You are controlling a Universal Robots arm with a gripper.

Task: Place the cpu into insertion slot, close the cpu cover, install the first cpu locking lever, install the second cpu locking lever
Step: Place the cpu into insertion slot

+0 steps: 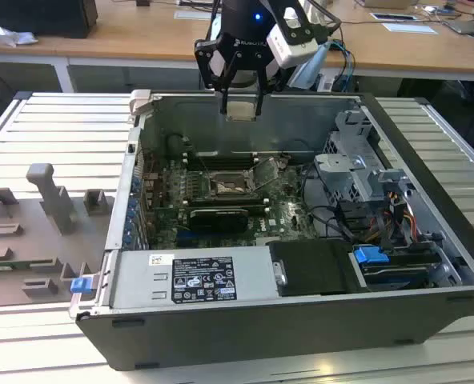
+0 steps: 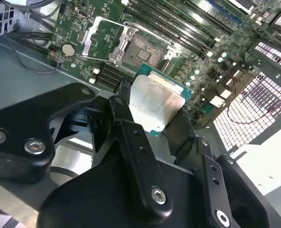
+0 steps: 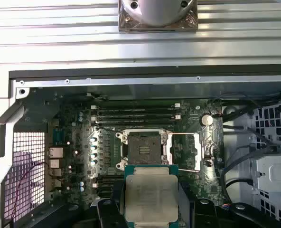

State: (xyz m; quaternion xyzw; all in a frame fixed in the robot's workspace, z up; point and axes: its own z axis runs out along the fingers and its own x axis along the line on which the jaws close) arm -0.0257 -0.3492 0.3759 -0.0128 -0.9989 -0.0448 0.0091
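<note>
- We see an open computer case [image 1: 429, 240] lying on its side on a ribbed metal table [image 1: 61, 136], its green motherboard [image 1: 285, 212] facing up.
- The gripper [image 1: 241, 102] hangs above the case, at about 12 o'clock from the board's centre in the exterior view.
- Its jaws are clamped on two opposite edges of the cpu [image 1: 241, 108], a flat square chip with a silvery-grey top.
- In the second wrist view, the black fingers [image 2: 124, 107] flank the cpu [image 2: 157, 102], which is held clear of the board and touches nothing else.
- The insertion slot [image 1: 233, 186] is a dark square socket with a metal rim, near the middle of the board. It is bare.
- In the exterior view the slot sits at 6 o'clock from the cpu, well below it.
- The cpu cover [image 1: 265, 170], a thin silvery frame, is swung open at about 2 o'clock from the slot.
- In the first wrist view, the cpu [image 3: 151, 197] appears near the insertion slot [image 3: 143, 149], with the cpu cover [image 3: 185, 152] laid open beside it and long memory slots [image 3: 133, 114] beyond.
- We judge the first step to be in hand: the chip is carried, not seated, and cover and levers are not yet done.
- In our judgement, placing calls for squaring the chip's edges to the socket rim, keeping it level, and lowering gently without pressing.
</note>
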